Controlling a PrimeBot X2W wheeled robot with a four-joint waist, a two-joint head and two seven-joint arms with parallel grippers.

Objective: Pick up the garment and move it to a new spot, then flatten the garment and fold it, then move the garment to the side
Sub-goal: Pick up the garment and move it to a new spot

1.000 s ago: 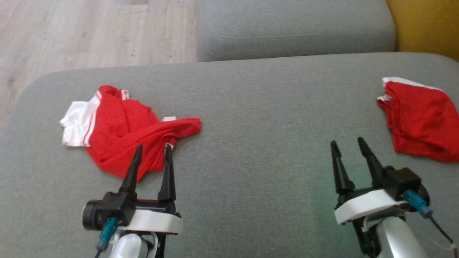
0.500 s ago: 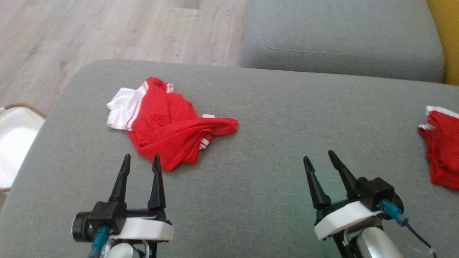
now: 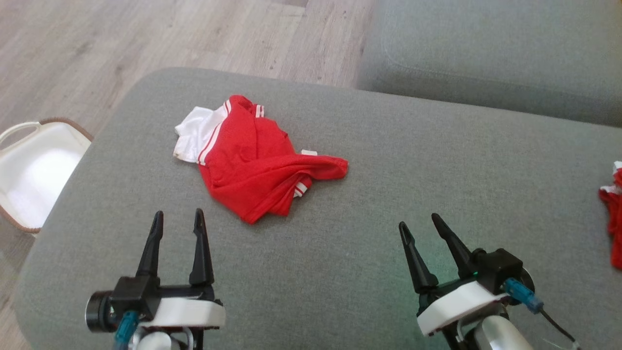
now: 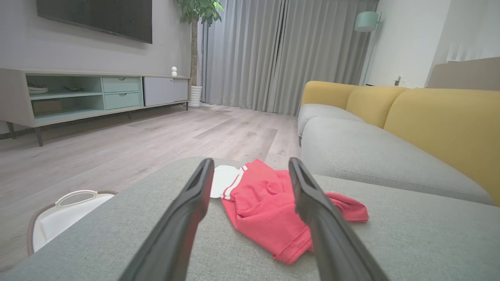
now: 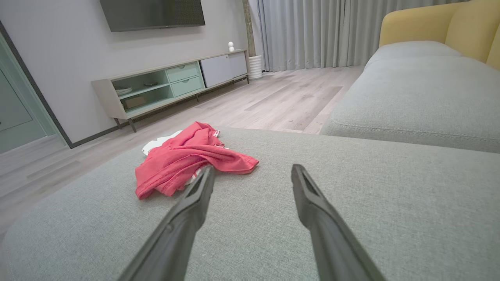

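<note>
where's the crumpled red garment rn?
Head view: the red garment lies on the left half of the grey cushion, just ahead of the left gripper and not touching it, with the white basket on the floor further left.

Grey cushion (image 3: 350, 262) with crumpled red-and-white garment (image 3: 252, 170); second red cloth (image 3: 614, 228) at right edge.
</note>
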